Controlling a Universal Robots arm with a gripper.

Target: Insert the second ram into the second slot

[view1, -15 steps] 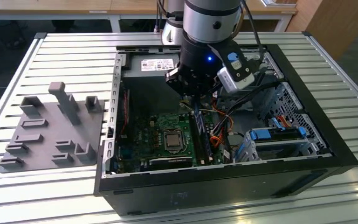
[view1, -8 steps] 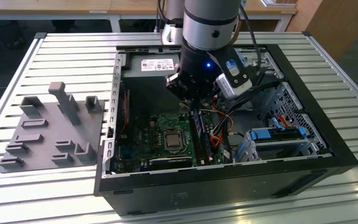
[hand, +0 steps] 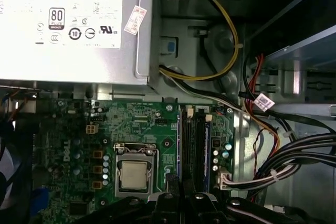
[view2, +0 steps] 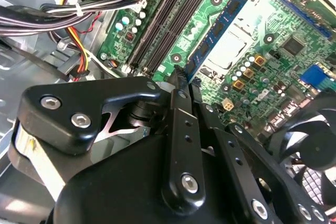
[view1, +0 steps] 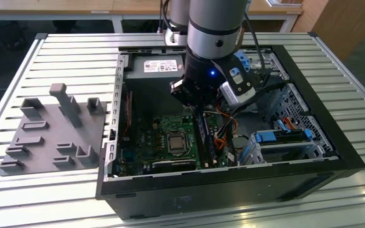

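Note:
The second ram (view2: pixel 220 24), a blue-green stick with dark chips, is held on edge above the board. My gripper (view2: pixel 187 80) has its black fingers pressed together on the stick's near end. Beside the stick run black memory slots (view2: pixel 163 24) with nothing in them. In the exterior view, the gripper (view1: pixel 197 110) reaches down into the open computer case (view1: pixel 334 156), right above the slots (view1: pixel 205 137). In the first wrist view, the fingertips (hand: pixel 168 199) sit at the end of the slots (hand: pixel 194 145).
A power supply (view1: pixel 160 65) fills the case's far end. Cable bundles (view2: pixel 94 9) lie close beside the slots. Blue drive brackets (view1: pixel 284 137) stand at the exterior view's right. A grey holder fixture (view1: pixel 49 137) rests on the slatted table outside the case. A fan (view2: pixel 315 145) sits near the gripper.

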